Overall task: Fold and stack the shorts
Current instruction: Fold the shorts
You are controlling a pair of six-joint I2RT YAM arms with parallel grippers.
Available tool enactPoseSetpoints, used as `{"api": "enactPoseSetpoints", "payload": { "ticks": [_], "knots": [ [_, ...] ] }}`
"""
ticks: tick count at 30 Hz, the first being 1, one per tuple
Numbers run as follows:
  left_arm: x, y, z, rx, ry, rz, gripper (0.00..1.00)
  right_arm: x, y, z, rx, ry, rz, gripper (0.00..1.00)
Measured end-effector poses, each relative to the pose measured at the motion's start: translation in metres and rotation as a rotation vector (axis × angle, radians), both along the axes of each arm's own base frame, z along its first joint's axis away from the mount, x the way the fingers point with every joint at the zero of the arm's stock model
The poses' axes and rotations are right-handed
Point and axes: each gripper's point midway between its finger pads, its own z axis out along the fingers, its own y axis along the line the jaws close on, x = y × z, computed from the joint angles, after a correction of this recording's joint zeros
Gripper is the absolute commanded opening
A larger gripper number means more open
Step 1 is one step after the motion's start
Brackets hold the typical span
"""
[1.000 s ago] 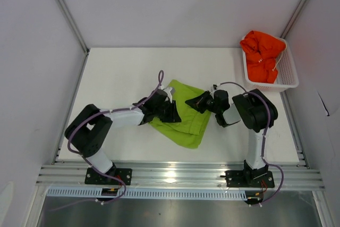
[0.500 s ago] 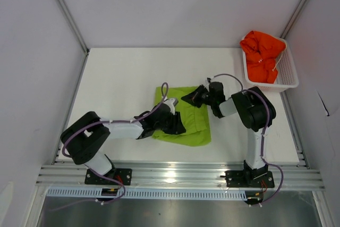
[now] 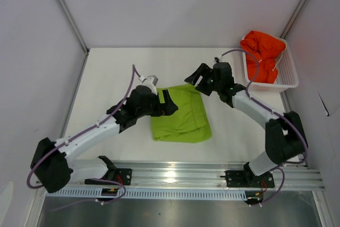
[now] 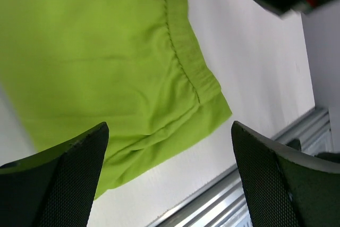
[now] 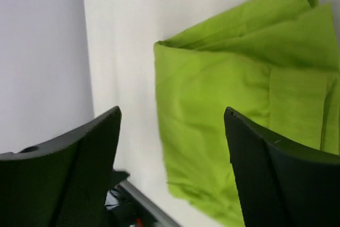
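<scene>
The lime green shorts (image 3: 180, 114) lie folded flat in the middle of the table, with nothing gripping them. My left gripper (image 3: 169, 102) hovers over their left edge, open and empty. In the left wrist view the green shorts (image 4: 106, 51) fill the upper left, with the gripper (image 4: 169, 131) spread wide above them. My right gripper (image 3: 197, 74) is open and empty just beyond the far right corner. The right wrist view shows the shorts (image 5: 223, 104) below the open gripper (image 5: 172, 112). The orange-red shorts (image 3: 263, 57) sit bunched in the white basket (image 3: 289, 75).
The basket stands at the back right corner against the wall. A metal rail (image 3: 175, 174) runs along the near table edge, and the same rail (image 4: 255, 195) shows in the left wrist view. White walls enclose the left, far and right sides.
Both grippers have opened and let go of the green shorts, which now lie folded. The left gripper has risen and moved back; the right gripper has risen almost straight up.
</scene>
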Motion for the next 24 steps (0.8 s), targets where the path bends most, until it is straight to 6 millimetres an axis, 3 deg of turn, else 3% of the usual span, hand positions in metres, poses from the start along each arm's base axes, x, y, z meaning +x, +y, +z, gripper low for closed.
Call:
{"api": "enactPoseSetpoints", "payload": {
  "ticks": [2,4,8,10,15,20,24],
  "knots": [
    [0.008,0.023,0.013,-0.003,-0.023,0.073,0.97,-0.014,-0.012,0.022,0.001,-0.020,-0.083,0.90],
    [0.010,0.043,0.020,-0.005,-0.038,0.129,0.98,-0.042,-0.024,0.027,0.021,0.005,-0.165,0.94],
    [0.006,0.069,0.017,0.019,-0.015,0.191,0.99,-0.110,-0.029,-0.001,0.034,0.164,-0.278,0.95],
    [0.001,0.076,0.015,0.034,-0.002,0.203,0.99,-0.142,-0.022,-0.025,0.012,0.268,-0.317,0.95],
    [-0.010,0.089,0.017,0.050,0.010,0.217,0.99,-0.204,0.001,-0.063,0.006,0.428,-0.362,0.94],
    [-0.020,0.104,0.014,0.089,0.036,0.242,0.99,-0.244,0.023,-0.091,0.016,0.491,-0.386,0.92],
    [-0.026,0.116,0.020,0.099,0.033,0.264,0.99,-0.252,0.034,-0.110,0.003,0.489,-0.404,0.91]
  ]
}}
